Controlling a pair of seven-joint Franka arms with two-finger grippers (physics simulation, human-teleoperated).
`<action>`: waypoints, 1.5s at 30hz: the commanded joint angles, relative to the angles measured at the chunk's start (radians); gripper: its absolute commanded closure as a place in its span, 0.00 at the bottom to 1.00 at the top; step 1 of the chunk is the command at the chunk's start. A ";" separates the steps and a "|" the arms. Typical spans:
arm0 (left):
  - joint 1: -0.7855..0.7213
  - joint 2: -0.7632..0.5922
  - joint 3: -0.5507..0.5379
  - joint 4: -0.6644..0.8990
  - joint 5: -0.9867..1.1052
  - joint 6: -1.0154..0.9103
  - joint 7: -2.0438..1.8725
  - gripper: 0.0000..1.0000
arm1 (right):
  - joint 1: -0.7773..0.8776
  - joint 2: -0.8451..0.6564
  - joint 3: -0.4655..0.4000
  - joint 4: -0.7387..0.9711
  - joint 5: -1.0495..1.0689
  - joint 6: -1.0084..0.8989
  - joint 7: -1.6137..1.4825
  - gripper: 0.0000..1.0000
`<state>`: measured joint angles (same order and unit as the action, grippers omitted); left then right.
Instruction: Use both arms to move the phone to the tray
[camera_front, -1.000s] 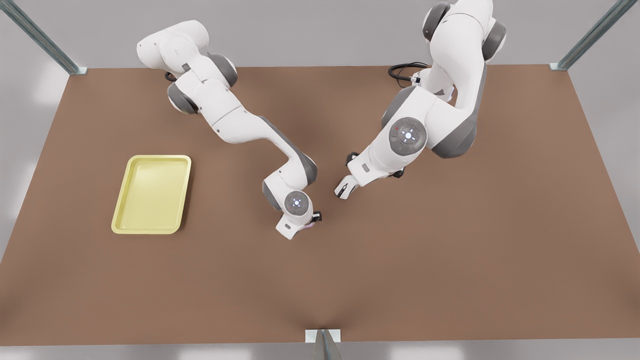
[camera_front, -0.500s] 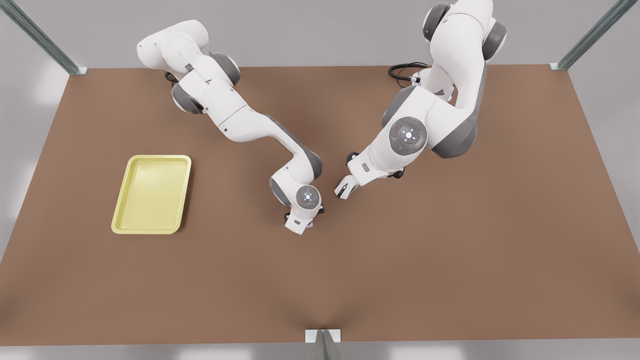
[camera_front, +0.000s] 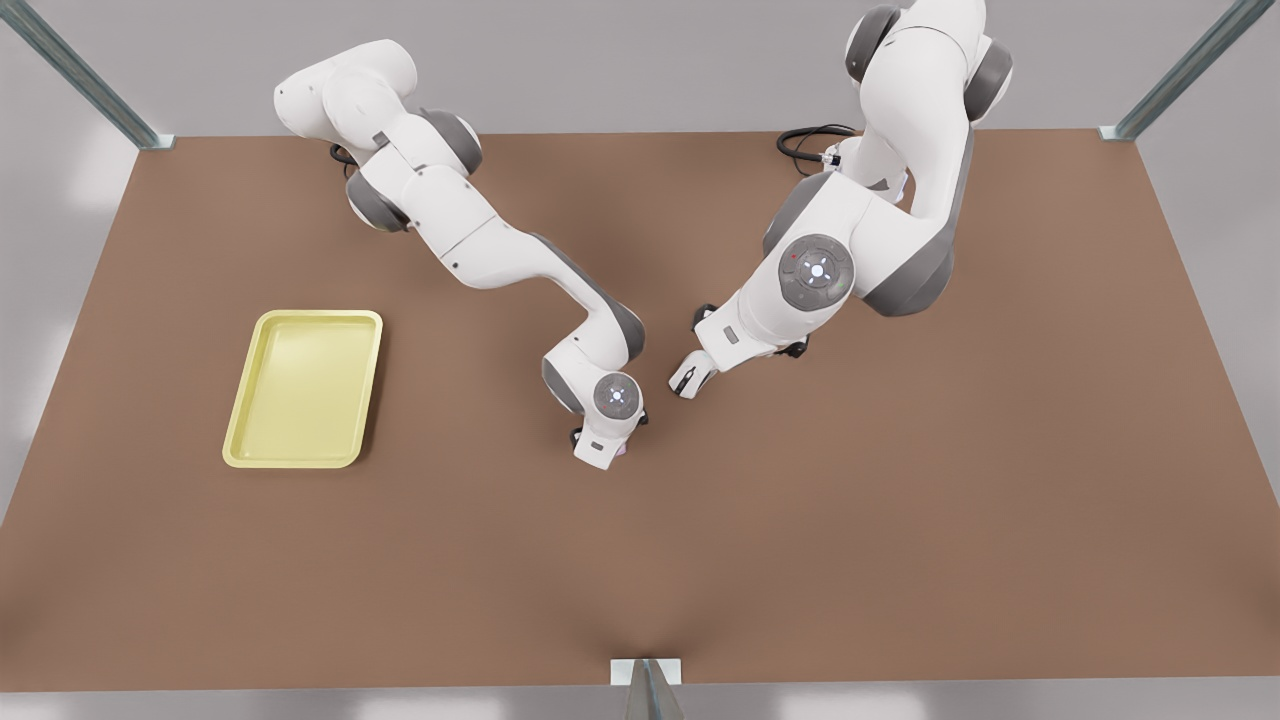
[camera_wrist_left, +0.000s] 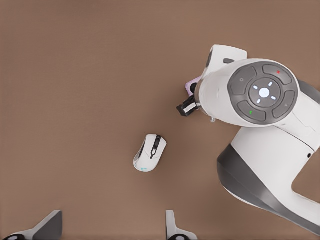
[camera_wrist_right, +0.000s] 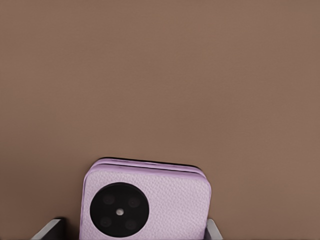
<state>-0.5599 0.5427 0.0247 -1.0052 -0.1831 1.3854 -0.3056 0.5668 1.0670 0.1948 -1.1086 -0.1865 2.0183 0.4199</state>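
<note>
The phone (camera_wrist_right: 146, 205) is straddled by the right gripper (camera_wrist_right: 134, 231), whose fingers are apart; it should be centred before closing. The left gripper (camera_wrist_left: 112, 232) waits spread above the mouse (camera_wrist_left: 150, 152).

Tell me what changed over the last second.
The right gripper shifted slightly toward the front view's right and turned over the phone, then settled. It does not grip the phone yet. The left gripper, open above the mouse, the mouse and the tray stayed put.
</note>
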 joint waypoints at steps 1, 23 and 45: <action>0.000 -0.001 0.000 0.000 0.001 0.004 0.005 0.00 | -0.001 -0.001 0.000 -0.001 -0.001 0.017 -0.039 0.04; 0.003 -0.020 0.026 0.013 0.010 0.004 0.008 0.00 | -0.559 -0.688 0.000 -0.922 0.009 0.326 -0.462 0.21; 0.150 -0.078 0.041 0.010 0.096 -0.102 0.022 0.00 | -0.768 -0.848 0.006 -0.424 0.136 -0.458 -0.480 0.00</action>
<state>-0.4096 0.4663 0.0655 -0.9969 -0.0868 1.2953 -0.2899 -0.2053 0.2151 0.2130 -1.5540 -0.1032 1.8647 -0.0893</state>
